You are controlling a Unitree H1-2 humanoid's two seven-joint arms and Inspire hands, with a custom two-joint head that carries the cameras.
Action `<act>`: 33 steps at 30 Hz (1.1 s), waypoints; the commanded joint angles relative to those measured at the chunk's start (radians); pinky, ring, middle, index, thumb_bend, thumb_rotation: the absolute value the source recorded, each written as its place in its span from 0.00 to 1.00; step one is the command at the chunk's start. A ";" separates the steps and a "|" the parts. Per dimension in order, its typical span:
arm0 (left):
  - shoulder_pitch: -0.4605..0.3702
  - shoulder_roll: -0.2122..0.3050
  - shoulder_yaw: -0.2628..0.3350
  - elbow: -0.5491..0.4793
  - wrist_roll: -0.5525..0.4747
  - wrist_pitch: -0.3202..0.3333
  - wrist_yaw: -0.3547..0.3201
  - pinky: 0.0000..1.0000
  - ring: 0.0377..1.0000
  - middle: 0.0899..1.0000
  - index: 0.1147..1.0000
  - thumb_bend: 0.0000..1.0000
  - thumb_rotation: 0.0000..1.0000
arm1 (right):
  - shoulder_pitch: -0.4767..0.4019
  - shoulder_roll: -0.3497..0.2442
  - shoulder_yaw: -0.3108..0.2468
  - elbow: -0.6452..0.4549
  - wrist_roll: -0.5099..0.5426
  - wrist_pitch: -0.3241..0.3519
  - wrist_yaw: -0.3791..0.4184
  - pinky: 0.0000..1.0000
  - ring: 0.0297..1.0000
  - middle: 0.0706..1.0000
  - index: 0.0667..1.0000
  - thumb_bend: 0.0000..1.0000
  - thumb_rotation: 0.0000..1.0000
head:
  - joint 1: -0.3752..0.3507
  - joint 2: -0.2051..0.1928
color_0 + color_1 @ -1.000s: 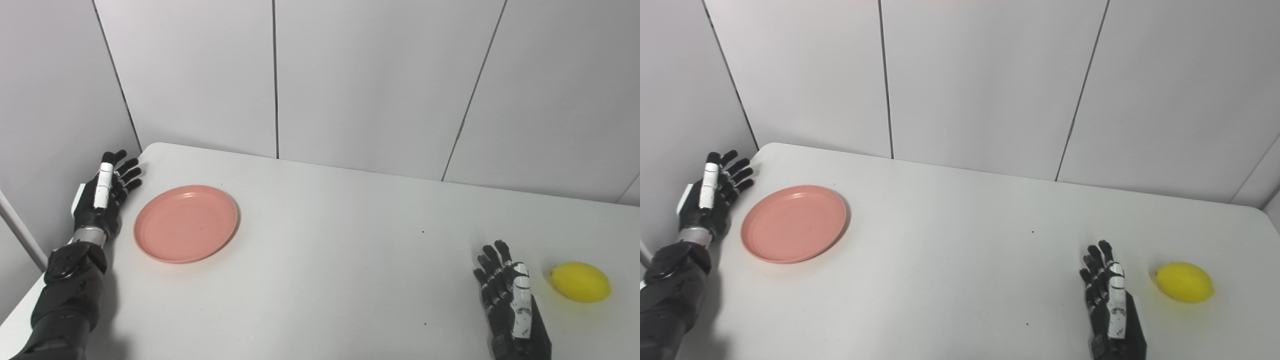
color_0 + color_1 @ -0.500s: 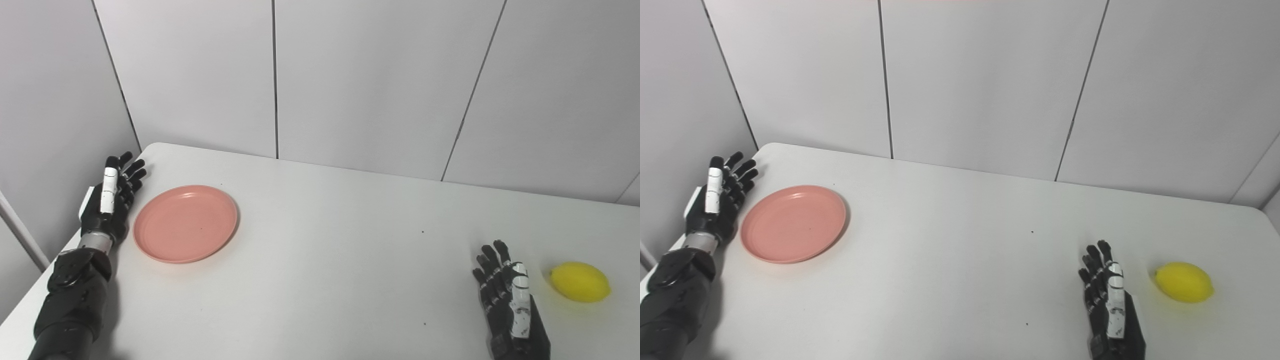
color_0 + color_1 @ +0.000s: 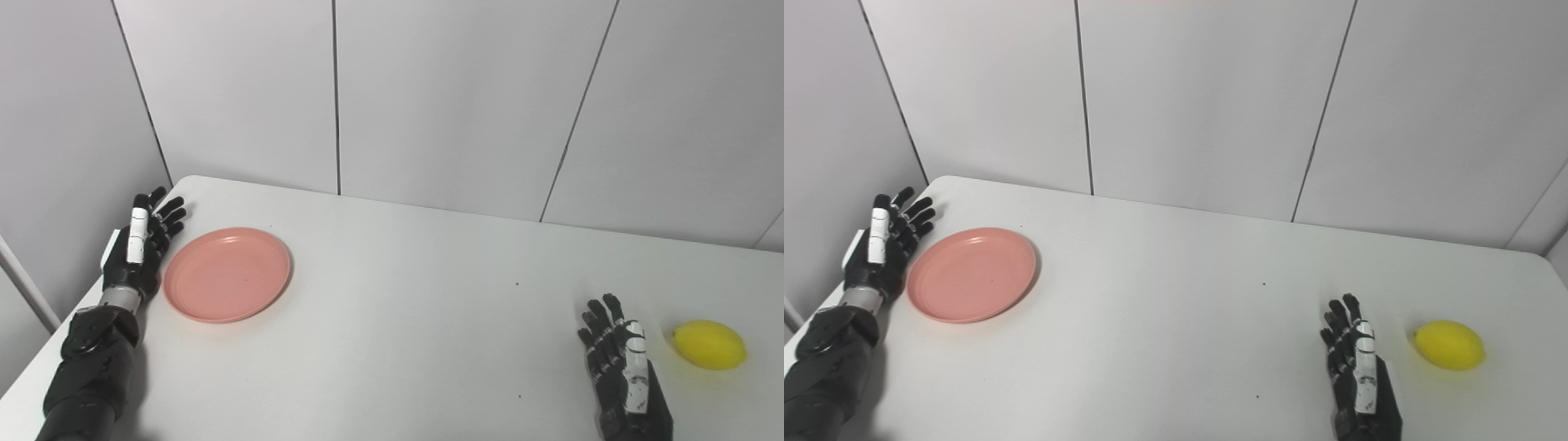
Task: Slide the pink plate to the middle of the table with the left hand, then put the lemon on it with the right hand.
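Note:
A round pink plate (image 3: 226, 273) lies flat on the left part of the white table (image 3: 398, 294). Right beside its left rim stands my left hand (image 3: 139, 242), open, fingers stretched and pointing away from me; whether it touches the rim I cannot tell. A yellow lemon (image 3: 710, 345) rests near the table's right side. My right hand (image 3: 618, 364) lies open at the bottom right, a short gap to the left of the lemon, holding nothing.
Grey wall panels (image 3: 429, 98) rise just behind the table's far edge, and a wall (image 3: 61, 135) stands close on the left. The rounded far-left table corner (image 3: 190, 180) is beside my left hand.
My left hand has moved slightly right, closer to the plate's rim. Plate, lemon and right hand have stayed put.

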 commanded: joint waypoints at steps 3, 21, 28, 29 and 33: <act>0.009 -0.012 -0.013 -0.032 0.006 0.033 -0.010 0.92 0.90 0.86 0.94 0.87 0.88 | 0.045 0.032 0.017 0.054 0.003 0.014 -0.001 1.00 0.98 0.95 0.97 0.69 0.98 | -0.005 -0.003; 0.054 -0.059 -0.013 -0.199 -0.004 0.147 0.012 0.95 0.91 0.87 0.92 0.88 0.84 | 0.041 0.037 0.021 0.057 -0.003 0.021 -0.008 1.00 0.97 0.94 0.97 0.70 0.98 | -0.006 -0.003; 0.071 -0.085 -0.012 -0.266 -0.003 0.187 0.031 0.98 0.92 0.88 0.92 0.88 0.82 | 0.040 0.037 0.022 0.058 -0.003 0.020 -0.008 1.00 0.97 0.95 0.97 0.69 0.98 | -0.007 -0.004; 0.076 -0.090 -0.013 -0.282 0.003 0.196 0.042 0.98 0.92 0.88 0.91 0.88 0.82 | 0.041 0.037 0.022 0.058 -0.002 0.019 -0.007 1.00 0.97 0.95 0.97 0.70 0.98 | -0.009 -0.003; 0.090 -0.103 -0.023 -0.321 0.017 0.211 0.062 0.93 0.89 0.85 0.91 0.85 0.84 | 0.042 0.038 0.023 0.053 -0.001 0.021 -0.007 1.00 0.98 0.95 0.98 0.70 0.98 | -0.013 -0.001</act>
